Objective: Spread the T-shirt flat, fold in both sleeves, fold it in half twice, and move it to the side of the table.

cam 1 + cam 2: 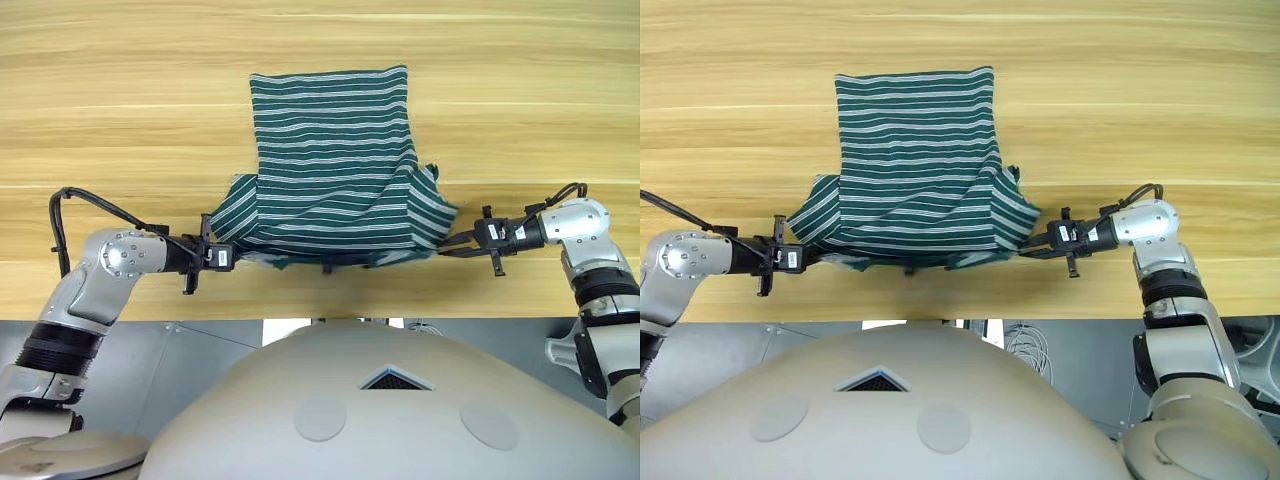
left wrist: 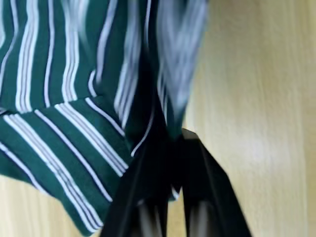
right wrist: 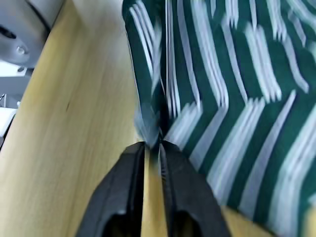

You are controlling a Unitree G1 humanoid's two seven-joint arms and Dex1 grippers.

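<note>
Two grippers, both mine, are pinching the T-shirt [image 1: 335, 140]. My left gripper [image 1: 238, 256] has the cloth at the shirt's near left corner and my right gripper [image 1: 447, 246] has it at the near right corner. In each wrist view the black fingers nearly meet, with striped cloth caught between their tips. The shirt, dark green with thin white stripes, sits in the middle of the wooden table [image 1: 120, 100]. Its far part lies flat on the wood, and its near part is bunched and stretched between my two grippers, close to the table's near edge. I cannot tell whether the straight far edge is the hem or the shoulders. The flaps with slanting stripes beside each gripper may be sleeves, but the folds hide too much for me to be sure. The underside of the near edge is hidden, and a small dark bit hanging below it is too small to make out. The cloth nearest each wrist camera is smeared, so its layers cannot be counted. A small white label [image 1: 222, 257] on my left gripper's body is too small to read.
</note>
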